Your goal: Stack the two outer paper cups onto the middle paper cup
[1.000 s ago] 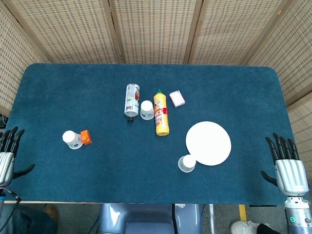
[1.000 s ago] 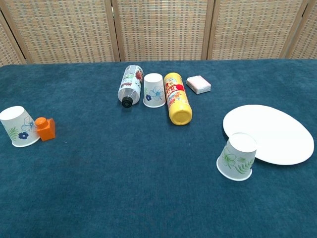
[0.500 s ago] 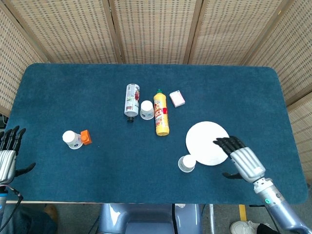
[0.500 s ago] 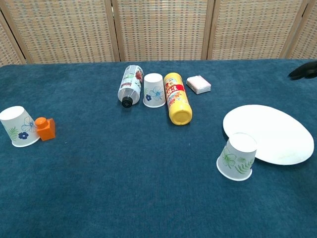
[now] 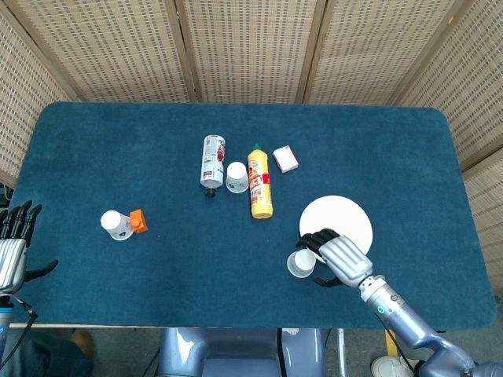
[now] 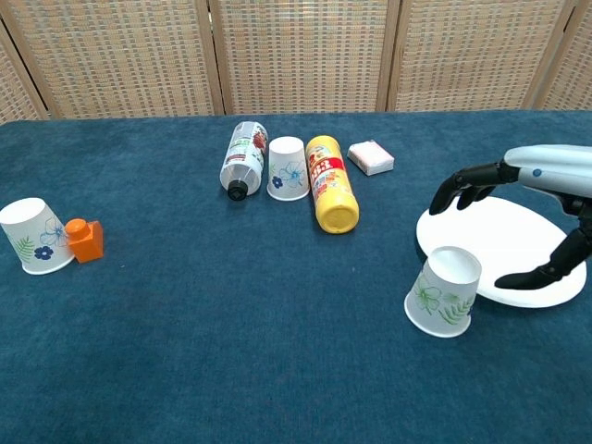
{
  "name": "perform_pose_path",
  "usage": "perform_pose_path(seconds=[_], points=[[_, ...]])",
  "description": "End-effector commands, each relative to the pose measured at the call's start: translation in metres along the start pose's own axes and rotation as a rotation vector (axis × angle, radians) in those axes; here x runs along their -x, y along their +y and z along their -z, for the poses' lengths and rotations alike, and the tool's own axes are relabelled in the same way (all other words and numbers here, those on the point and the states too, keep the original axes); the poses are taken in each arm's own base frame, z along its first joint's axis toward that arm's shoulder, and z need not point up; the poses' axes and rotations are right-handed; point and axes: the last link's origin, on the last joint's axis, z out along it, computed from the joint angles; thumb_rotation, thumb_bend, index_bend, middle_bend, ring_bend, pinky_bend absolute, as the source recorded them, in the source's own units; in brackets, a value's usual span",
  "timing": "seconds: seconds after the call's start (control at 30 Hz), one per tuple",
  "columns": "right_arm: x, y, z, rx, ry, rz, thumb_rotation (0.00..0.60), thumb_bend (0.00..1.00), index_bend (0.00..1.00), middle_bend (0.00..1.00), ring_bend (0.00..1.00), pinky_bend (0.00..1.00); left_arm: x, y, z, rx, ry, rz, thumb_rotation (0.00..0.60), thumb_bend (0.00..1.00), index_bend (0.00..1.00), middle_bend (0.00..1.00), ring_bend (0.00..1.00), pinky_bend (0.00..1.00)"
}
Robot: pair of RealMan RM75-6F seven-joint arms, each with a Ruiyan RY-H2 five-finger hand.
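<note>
Standing upside down on the blue-covered bench (image 5: 118, 298), all three paper cups have their closed bases up and their wide rims on the cloth, so each long axis runs roughly vertical. The middle cup (image 6: 288, 168) is white with a blue flower print and sits toward the far side, wedged between a clear bottle (image 6: 243, 159) lying on its side to its left and a yellow bottle (image 6: 330, 182) lying on its side to its right, both touching or just beside it. The left cup (image 6: 34, 236) carries blue flowers and green leaves and leans slightly; a small orange block (image 6: 85, 240) rests against its right side. The right cup (image 6: 443, 291), printed with green leaves, stands near the front edge, touching the near-left rim of a white plate (image 6: 518, 242).

The right hand (image 5: 338, 257) hovers over the plate just beside the right cup, its dark fingers (image 6: 462, 185) spread and curved above the cup and the thumb reaching low to the right of it; it holds nothing, and contact with the cup cannot be made out. The left hand (image 5: 11, 251) is at the bench's near-left edge, well apart from the left cup, fingers extended and apart, empty. A small pink-and-white packet (image 6: 370, 157) lies beyond the yellow bottle.
</note>
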Motion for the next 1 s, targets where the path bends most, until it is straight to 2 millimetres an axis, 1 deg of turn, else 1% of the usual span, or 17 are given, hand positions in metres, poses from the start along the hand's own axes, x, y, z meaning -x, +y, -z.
perform_pose_path(seconds=[0.03,0.3,0.43,0.5,0.63,0.73,0.87,0.93,1.0], points=[[0.007,0.000,-0.009,0.015,-0.019,0.013,0.600,0.36,0.28,0.32,0.27,0.25,-0.002,0.000,0.002,0.003,0.002,0.003,0.600,0.00,0.00,0.00,0.00,0.00],[0.018,0.004,-0.017,0.054,-0.065,0.025,0.600,0.37,0.29,0.33,0.28,0.26,-0.006,-0.001,0.004,0.004,0.003,0.011,0.600,0.00,0.00,0.00,0.00,0.00],[0.022,0.005,-0.021,0.066,-0.078,0.022,0.600,0.38,0.32,0.36,0.31,0.31,-0.007,0.000,0.005,0.004,0.001,0.011,0.600,0.00,0.00,0.00,0.00,0.00],[0.023,0.005,-0.022,0.070,-0.081,0.019,0.600,0.40,0.35,0.39,0.35,0.34,-0.007,0.000,0.005,0.004,0.001,0.011,0.600,0.00,0.00,0.00,0.00,0.00],[0.026,0.006,-0.026,0.081,-0.078,0.012,0.600,0.49,0.44,0.48,0.44,0.42,-0.007,0.000,0.005,0.004,0.003,0.012,0.600,0.00,0.00,0.00,0.00,0.00],[0.027,0.006,-0.029,0.086,-0.068,0.014,0.600,0.54,0.47,0.51,0.47,0.46,-0.007,-0.001,0.005,0.004,0.003,0.012,0.600,0.00,0.00,0.00,0.00,0.00],[0.023,0.003,-0.030,0.078,-0.048,-0.003,0.600,0.55,0.48,0.52,0.47,0.46,-0.007,0.000,0.005,0.005,0.001,0.012,0.600,0.00,0.00,0.00,0.00,0.00],[0.018,0.000,-0.030,0.069,-0.030,-0.013,0.600,0.56,0.48,0.52,0.47,0.46,-0.007,0.000,0.005,0.005,-0.001,0.011,0.600,0.00,0.00,0.00,0.00,0.00],[0.008,-0.005,-0.031,0.056,0.001,-0.033,0.600,0.57,0.48,0.52,0.47,0.46,-0.006,0.000,0.005,0.006,-0.005,0.011,0.600,0.00,0.00,0.00,0.00,0.00]])
